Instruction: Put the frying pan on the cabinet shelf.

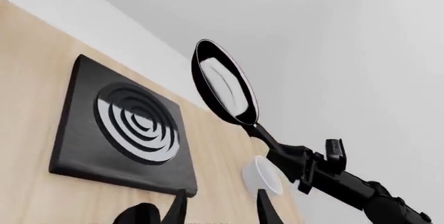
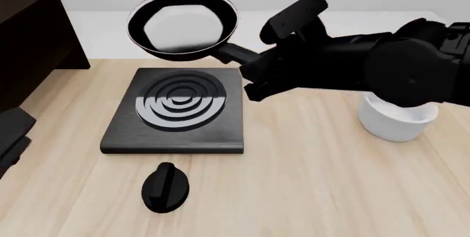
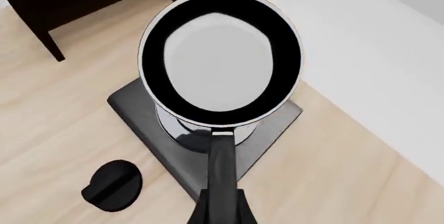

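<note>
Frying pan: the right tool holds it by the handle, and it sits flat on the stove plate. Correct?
Not quite. The right tool does hold the frying pan by the handle, but the pan is lifted clear above the stove plate, as the left wrist view shows.

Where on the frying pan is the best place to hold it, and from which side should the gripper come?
Grip the frying pan by its long thin handle, coming from the handle's end along its length. The round bowl part looks too wide for the fingers. The right gripper already holds it this way, lifted above the stove plate.
</note>
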Available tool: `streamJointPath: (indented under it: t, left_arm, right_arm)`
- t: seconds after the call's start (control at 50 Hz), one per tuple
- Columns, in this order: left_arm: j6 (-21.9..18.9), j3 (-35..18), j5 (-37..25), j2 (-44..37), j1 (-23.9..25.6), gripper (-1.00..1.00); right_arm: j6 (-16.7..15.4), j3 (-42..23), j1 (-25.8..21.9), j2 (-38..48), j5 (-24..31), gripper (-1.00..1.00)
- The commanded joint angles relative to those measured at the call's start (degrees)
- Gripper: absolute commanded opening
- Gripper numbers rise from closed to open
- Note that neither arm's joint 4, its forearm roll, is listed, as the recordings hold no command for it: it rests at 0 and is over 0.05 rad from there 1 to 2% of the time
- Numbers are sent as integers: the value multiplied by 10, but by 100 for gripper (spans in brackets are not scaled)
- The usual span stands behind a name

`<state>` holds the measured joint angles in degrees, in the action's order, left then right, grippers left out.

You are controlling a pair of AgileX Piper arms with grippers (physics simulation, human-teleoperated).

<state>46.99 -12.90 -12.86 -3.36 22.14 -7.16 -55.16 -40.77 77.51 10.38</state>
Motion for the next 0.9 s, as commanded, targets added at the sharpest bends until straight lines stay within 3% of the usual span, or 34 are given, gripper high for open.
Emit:
streamJointPath:
  t: [0.02, 0.1, 0.22, 0.24, 0.44, 0.54, 0.66, 0.9]
  left_arm:
    - [54, 11, 18, 9, 24, 100]
    - [63, 10, 32, -4, 34, 100]
    - [124, 26, 70, -24, 21, 100]
    - [112, 15, 73, -36, 20, 100]
    - [133, 9, 167, -138, 35, 100]
    - [170, 30, 223, -170, 26, 100]
    - [156, 34, 226, -178, 54, 100]
    - [155, 39, 208, -155, 45, 100]
  right_arm:
    - [5, -66, -53, 34, 0, -100]
    - [3, -79, -66, 46, 1, -100]
    - [-2, -101, -84, 63, 5, -100]
    - [-1, -106, -88, 68, 5, -100]
    - [4, -177, -118, 93, 41, -100]
    - [9, -206, -132, 101, 58, -100]
    - [22, -246, -153, 117, 81, -100]
    - [23, -293, -188, 140, 108, -100]
